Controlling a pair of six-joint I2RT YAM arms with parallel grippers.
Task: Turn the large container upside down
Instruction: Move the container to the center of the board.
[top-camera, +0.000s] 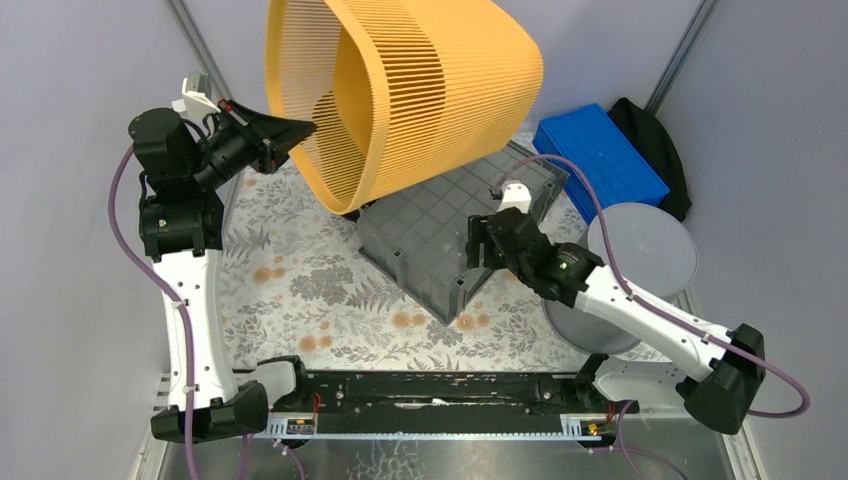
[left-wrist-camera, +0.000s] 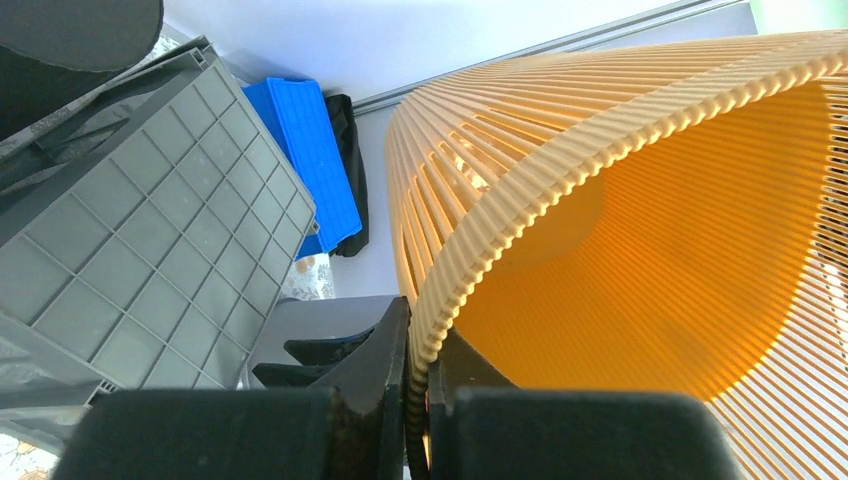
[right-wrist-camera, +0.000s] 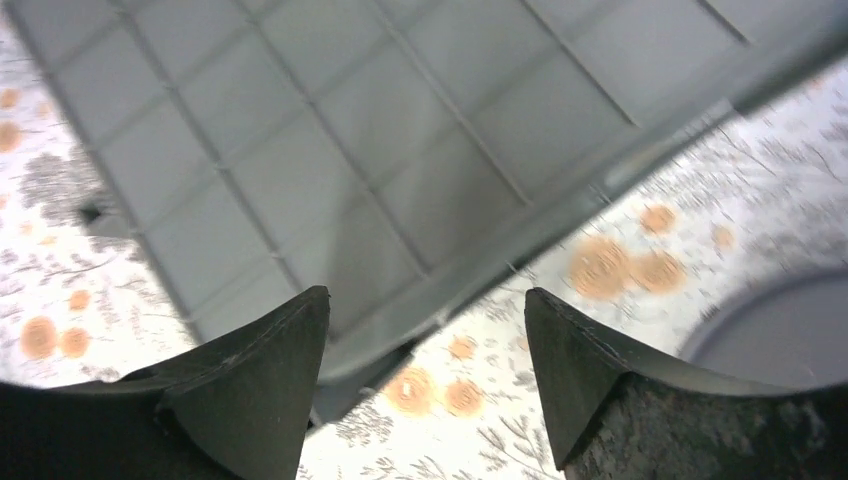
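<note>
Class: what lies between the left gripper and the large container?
Nothing: the orange slatted basket, its rim in the left gripper, is the large container; top view shows it.

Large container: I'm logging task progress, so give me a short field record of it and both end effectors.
large container: orange slatted basket, tipped on its side
left end effector: shut on rim of orange basket, held aloft
right end effector: open, above grey crate's edge, holding nothing
task state: container not yet inverted

Two white-and-black arms (top-camera: 185, 300), purple cables (top-camera: 112, 200) (matte black wedge jaws)
</note>
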